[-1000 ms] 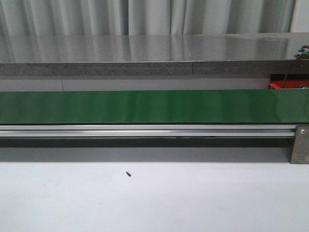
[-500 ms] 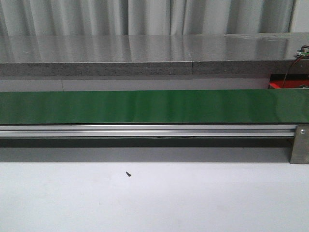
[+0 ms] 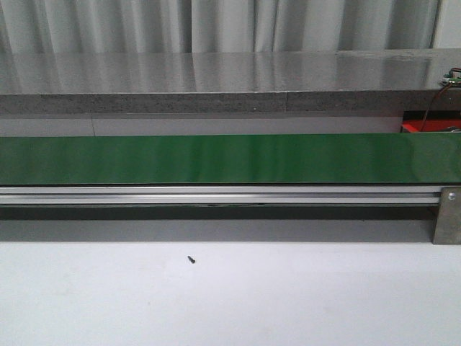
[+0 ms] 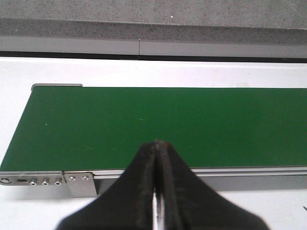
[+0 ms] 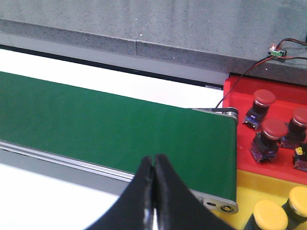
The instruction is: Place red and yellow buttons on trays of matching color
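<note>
Green conveyor belt [image 3: 230, 158]: bare. Red buttons [image 5: 273, 129] on red tray [image 5: 235, 96], yellow buttons [image 5: 270, 213] on yellow tray [image 5: 244, 194], past belt's end. Left fingers [image 4: 157, 148], right fingers [image 5: 153, 163]: together, empty. Risk: closed fingers could miss an arriving button.

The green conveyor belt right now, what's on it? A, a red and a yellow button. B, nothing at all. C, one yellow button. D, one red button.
B: the green conveyor belt is bare in all three views, and the red buttons and yellow buttons already sit on the red tray and yellow tray past its end.
</note>
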Tool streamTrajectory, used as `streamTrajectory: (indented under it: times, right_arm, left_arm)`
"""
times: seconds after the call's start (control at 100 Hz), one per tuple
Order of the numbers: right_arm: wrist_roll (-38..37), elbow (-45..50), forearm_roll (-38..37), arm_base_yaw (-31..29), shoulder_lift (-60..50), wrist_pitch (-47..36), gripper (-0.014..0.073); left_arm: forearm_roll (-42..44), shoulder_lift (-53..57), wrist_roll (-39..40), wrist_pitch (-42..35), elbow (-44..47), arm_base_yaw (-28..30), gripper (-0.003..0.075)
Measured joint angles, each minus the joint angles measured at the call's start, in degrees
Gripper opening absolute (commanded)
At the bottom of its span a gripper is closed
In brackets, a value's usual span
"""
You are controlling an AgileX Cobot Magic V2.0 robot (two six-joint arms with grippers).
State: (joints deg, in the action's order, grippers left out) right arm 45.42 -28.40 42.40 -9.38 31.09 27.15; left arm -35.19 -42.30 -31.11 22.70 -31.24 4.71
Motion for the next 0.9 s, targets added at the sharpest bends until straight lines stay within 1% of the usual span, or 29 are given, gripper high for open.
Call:
streamTrajectory:
  times: [0.9]
  right_arm:
    - [0.0, 0.09, 0.03, 0.0, -0.37, 0.24, -0.0068]
  left_arm:
    - [0.0, 0.0, 0.0, -0.61, 0.0, 0.0, -0.002]
